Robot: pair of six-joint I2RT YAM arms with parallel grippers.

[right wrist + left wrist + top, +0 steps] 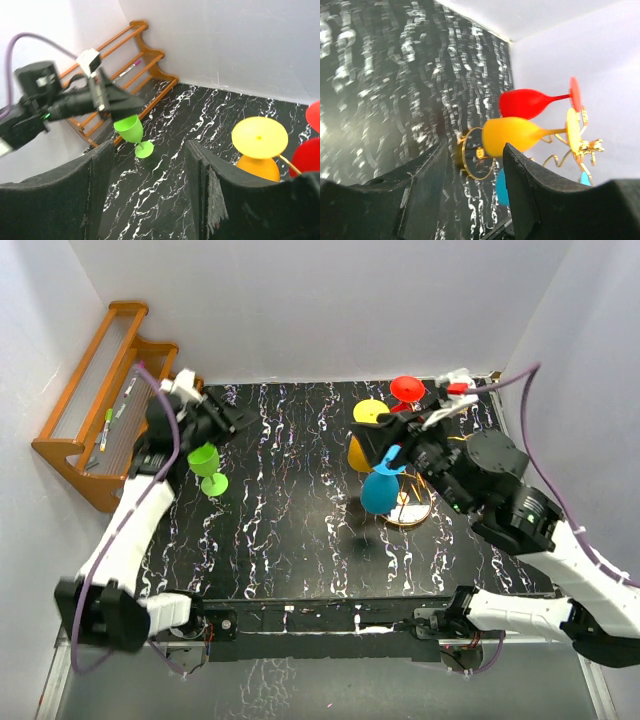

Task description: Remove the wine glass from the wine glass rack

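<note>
Top external view, from the left: an orange-brown wooden stepped shelf [88, 412] leans against the far-left wall. Beside it the left arm reaches from its near base toward the far side of the black, white-veined marble tabletop [290, 525]. The left gripper [232, 422] sits just beyond the rim of a lime-green plastic wine glass [207, 466]. That glass stands upright on its own foot on the tabletop, well apart from the rack. The left wrist view shows that claw released, with its two dark fingers [427, 172] spread and nothing between them. Whether it touches the green rim cannot be told.

Right of centre stands the gold wire wine glass rack [412, 512], its round base on the tabletop. Three glasses hang from its curled arms, bowl down and foot up. A yellow wine glass [362, 448] is on the left side, a red wine glass [406, 389] on the far side and a blue wine glass [382, 490] on the near side.

The right gripper [385, 433] hovers over the rack, close above the blue glass. In the right wrist view its fingers [100, 175] are parted and empty, with the yellow foot just to their right.
</note>
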